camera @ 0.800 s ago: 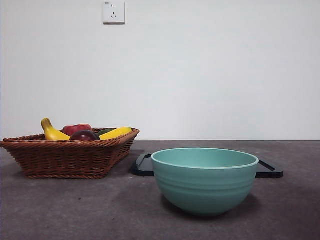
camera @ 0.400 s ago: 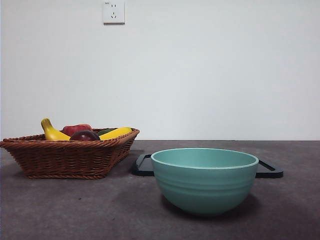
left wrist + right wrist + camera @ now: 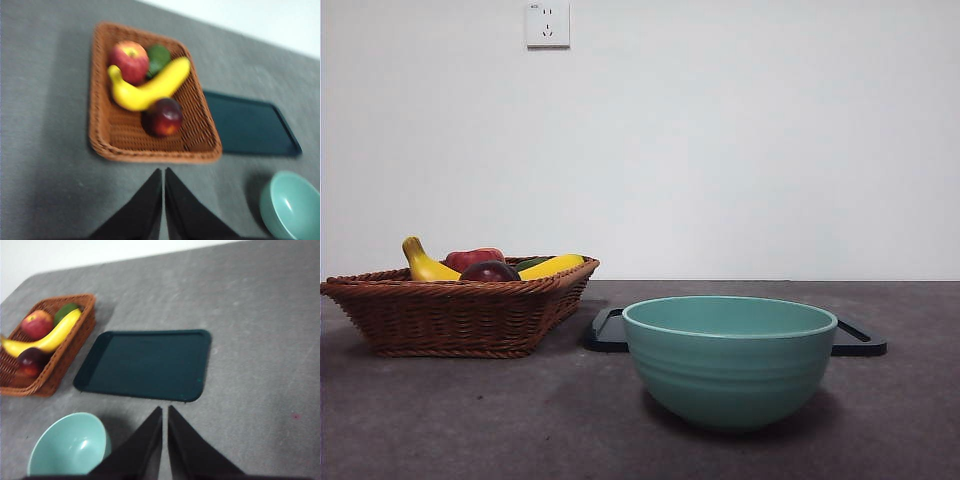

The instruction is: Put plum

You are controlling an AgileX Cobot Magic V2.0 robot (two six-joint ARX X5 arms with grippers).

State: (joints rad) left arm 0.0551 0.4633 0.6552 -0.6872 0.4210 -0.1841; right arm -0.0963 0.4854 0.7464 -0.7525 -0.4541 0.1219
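- The plum [image 3: 162,117], a small round fruit of very dark purple-maroon skin with an orange-red flush low on one side, lies in the brown woven wicker basket [image 3: 107,135]. It touches the curved yellow banana [image 3: 150,87] and sits close to the basket wall nearest the dark tray.
- Beside the banana rest a red apple [image 3: 129,61] and a green fruit [image 3: 159,56]. All four crowd one half of the basket, so the plum, at the edge of the group, looks open to a reach from above.
- The left gripper [image 3: 163,172] is above the bare table in front of the basket, its two black jaws pressed together with only a thin line between them and nothing held.
- The right gripper [image 3: 164,410] is high over the table near the dark green rectangular tray [image 3: 145,364], its jaws likewise clenched on nothing.
- Neither arm shows in the front view, but both are rising and turning. I judge the task barely begun, and the left arm the better placed to fetch the plum.
- The pale turquoise ceramic bowl [image 3: 729,360] stands empty in front of the tray. Either could be where the plum goes, since the task names no place.
- The grey matte table [image 3: 470,420] looks faintly mottled. Behind it is a plain white wall [image 3: 770,130] with a white power socket [image 3: 547,24] high up.
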